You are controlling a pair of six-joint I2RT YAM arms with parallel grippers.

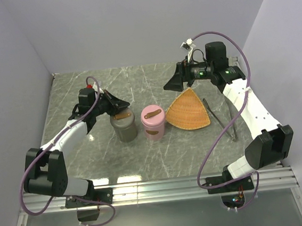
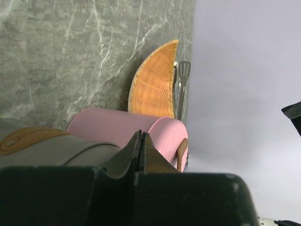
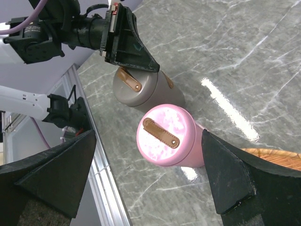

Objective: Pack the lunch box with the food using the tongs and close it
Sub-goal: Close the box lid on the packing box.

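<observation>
Two lidded cylindrical lunch box containers stand mid-table, one grey (image 1: pixel 124 127) and one pink (image 1: pixel 153 122), each with a brown strap on its lid. My left gripper (image 1: pixel 123 103) is shut and empty, hovering just over the grey container's (image 2: pixel 47 146) top edge. In its wrist view the left gripper's (image 2: pixel 141 135) jaws are pressed together. My right gripper (image 1: pixel 174 83) hangs open above the table behind the pink container (image 3: pixel 164 136), which shows between its fingers (image 3: pixel 148 133). The tongs (image 1: pixel 218 118) lie on the table right of the orange tray (image 1: pixel 188 111). No food shows.
The woven fan-shaped tray (image 2: pixel 155 84) lies beside the tongs (image 2: pixel 182 84), near the pink container. The grey container (image 3: pixel 141 87) stands close to the pink one. A metal rail (image 1: pixel 200 183) runs along the near table edge. Walls enclose the back and both sides.
</observation>
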